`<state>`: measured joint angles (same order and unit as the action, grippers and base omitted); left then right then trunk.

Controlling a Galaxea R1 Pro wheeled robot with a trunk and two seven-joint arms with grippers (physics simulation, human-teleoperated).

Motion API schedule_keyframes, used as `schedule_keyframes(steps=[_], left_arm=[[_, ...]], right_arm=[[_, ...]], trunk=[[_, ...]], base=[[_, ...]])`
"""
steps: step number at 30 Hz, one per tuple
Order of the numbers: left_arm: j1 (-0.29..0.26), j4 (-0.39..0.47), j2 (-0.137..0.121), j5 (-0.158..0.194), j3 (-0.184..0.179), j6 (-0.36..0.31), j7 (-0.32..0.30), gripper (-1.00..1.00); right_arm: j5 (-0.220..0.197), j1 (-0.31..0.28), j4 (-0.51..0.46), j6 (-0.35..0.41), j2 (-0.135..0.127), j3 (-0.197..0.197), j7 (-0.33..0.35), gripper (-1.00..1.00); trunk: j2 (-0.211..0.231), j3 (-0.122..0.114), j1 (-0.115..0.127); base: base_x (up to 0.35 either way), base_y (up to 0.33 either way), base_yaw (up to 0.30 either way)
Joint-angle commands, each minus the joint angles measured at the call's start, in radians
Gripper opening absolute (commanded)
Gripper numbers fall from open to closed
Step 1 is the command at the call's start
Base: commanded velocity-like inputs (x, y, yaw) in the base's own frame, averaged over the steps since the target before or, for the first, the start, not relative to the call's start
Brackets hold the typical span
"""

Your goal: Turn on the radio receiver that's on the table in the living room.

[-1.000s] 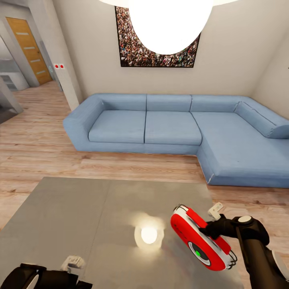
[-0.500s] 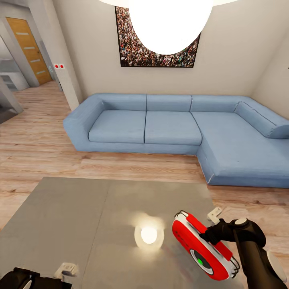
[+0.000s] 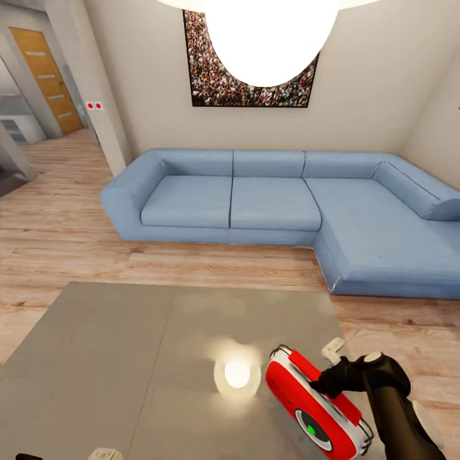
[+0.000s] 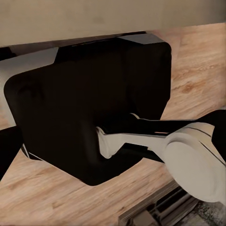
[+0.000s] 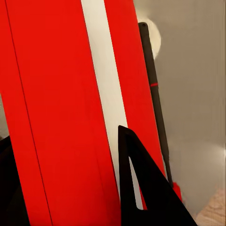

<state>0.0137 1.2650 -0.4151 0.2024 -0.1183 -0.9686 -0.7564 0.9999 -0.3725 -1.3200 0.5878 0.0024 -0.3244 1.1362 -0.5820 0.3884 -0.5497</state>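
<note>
The radio receiver sits tilted at about five o'clock in the head view, near the table's right edge, its white-rimmed dial and green light facing up toward the camera. Compared with a second ago it has slid lower and a touch leftward in the view, and the right gripper has travelled down with it. That right gripper is pressed against the receiver's upper right side, one dark finger on the red casing; in the right wrist view a black finger lies across the red body and its white stripe, with the thin black handle running alongside, and it looks clamped on the box though the second finger is hard to make out. The left gripper has dropped almost out at seven o'clock, just a pale tip left where a second ago the dark arm was plain; how wide it is parted I cannot tell. The table spreads glossy grey across the lower half, a bright lamp reflection just left of the receiver. Beyond lies light plank floor, the blue L-shaped sofa from ten to three o'clock, the framed crowd picture at twelve, and a wooden door at ten.
</note>
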Motion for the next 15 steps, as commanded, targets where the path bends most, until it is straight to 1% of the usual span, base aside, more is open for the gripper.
schedule_keyframes(steps=[1, 7, 9, 10, 15], left_arm=[[0.000, 0.000, 0.000, 0.000, 0.000, 0.000, 0.000, 1.00], [0.000, 0.001, -0.001, -0.001, -0.001, 0.000, 0.000, 1.00], [0.000, 0.000, -0.001, -0.001, -0.001, -0.001, 0.000, 1.00], [0.000, -0.001, -0.001, -0.001, -0.001, -0.001, 0.000, 1.00], [0.000, 0.000, -0.002, -0.001, -0.002, -0.002, -0.001, 1.00]], right_arm=[[0.002, 0.000, 0.005, -0.004, 0.006, 0.000, -0.002, -1.00], [0.005, 0.000, 0.015, -0.013, 0.040, 0.001, -0.005, -1.00], [0.005, 0.000, 0.026, -0.020, 0.044, 0.007, -0.009, -1.00], [0.004, 0.000, 0.057, -0.030, 0.045, 0.018, -0.021, -1.00], [0.000, 0.000, 0.100, -0.052, 0.046, 0.056, -0.098, -1.00]], trunk=[[0.000, 0.000, 0.000], [0.000, 0.000, 0.000], [0.000, 0.000, 0.000], [0.000, 0.000, 0.000], [0.000, 0.000, 0.000]], base=[[0.000, 0.000, 0.000], [0.000, 0.000, 0.000], [0.000, 0.000, 0.000], [0.000, 0.000, 0.000], [0.000, 0.000, 0.000]])
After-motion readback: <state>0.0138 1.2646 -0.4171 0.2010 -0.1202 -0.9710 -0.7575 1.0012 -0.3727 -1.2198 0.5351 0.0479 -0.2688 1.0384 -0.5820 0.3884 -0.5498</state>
